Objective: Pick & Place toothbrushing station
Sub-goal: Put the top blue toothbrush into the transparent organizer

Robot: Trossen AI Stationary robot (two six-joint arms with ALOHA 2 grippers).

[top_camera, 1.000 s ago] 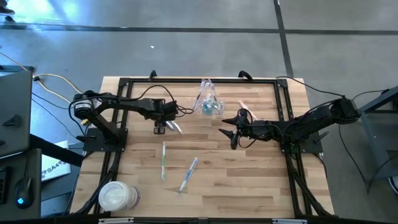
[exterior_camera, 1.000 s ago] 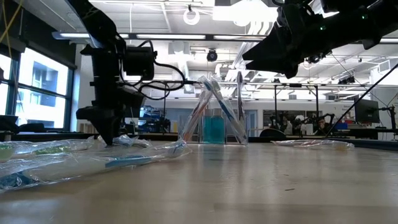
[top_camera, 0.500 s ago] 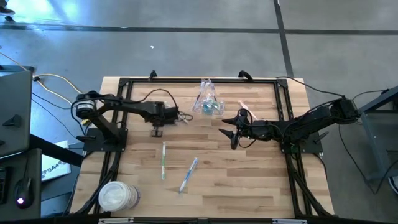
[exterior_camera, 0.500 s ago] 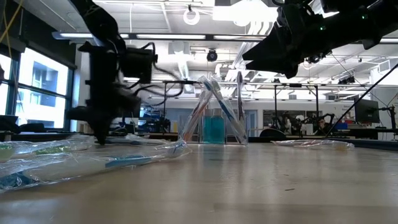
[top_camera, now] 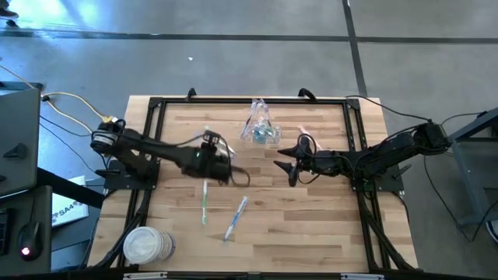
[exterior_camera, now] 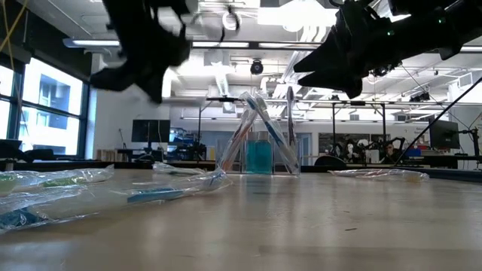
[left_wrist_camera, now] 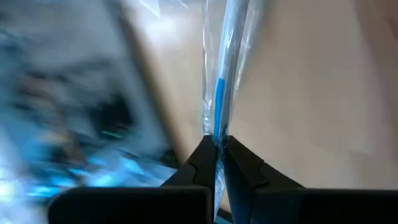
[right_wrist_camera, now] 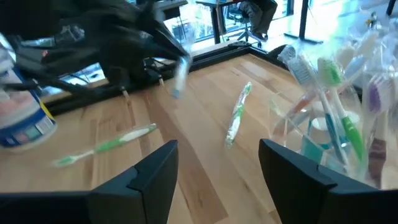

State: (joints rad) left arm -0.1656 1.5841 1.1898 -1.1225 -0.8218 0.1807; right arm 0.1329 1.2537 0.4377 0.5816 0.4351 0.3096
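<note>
A clear cup (top_camera: 261, 129) holding several toothbrushes stands on the table at the far middle; it also shows in the right wrist view (right_wrist_camera: 329, 134). A green toothbrush (top_camera: 205, 201) and a blue one (top_camera: 235, 218) lie flat on the table nearer the front. My left gripper (top_camera: 218, 163) is raised above the table, left of the cup, shut on a clear-wrapped blue toothbrush (left_wrist_camera: 219, 93). My right gripper (top_camera: 289, 165) hangs open and empty above the table, near the cup's right side. My left gripper pinches the wrapped toothbrush between its two fingertips (left_wrist_camera: 205, 160), on the part of the wrapper right beside the blue handle (left_wrist_camera: 217, 134). The brush runs on straight out beyond the fingers. It is lifted clear of the table, as the right wrist view (right_wrist_camera: 180, 74) shows.
A white-lidded round tub (top_camera: 148, 245) stands at the near left corner. A pink toothbrush (top_camera: 307, 138) lies right of the cup. A dark frame (top_camera: 249, 101) runs round the table's far and side edges. Bare wood lies near the front right.
My left gripper has risen from the table top with the wrapped toothbrush, turning as it went. The toothbrush has been lifted clear of the table. My right gripper has kept still.
</note>
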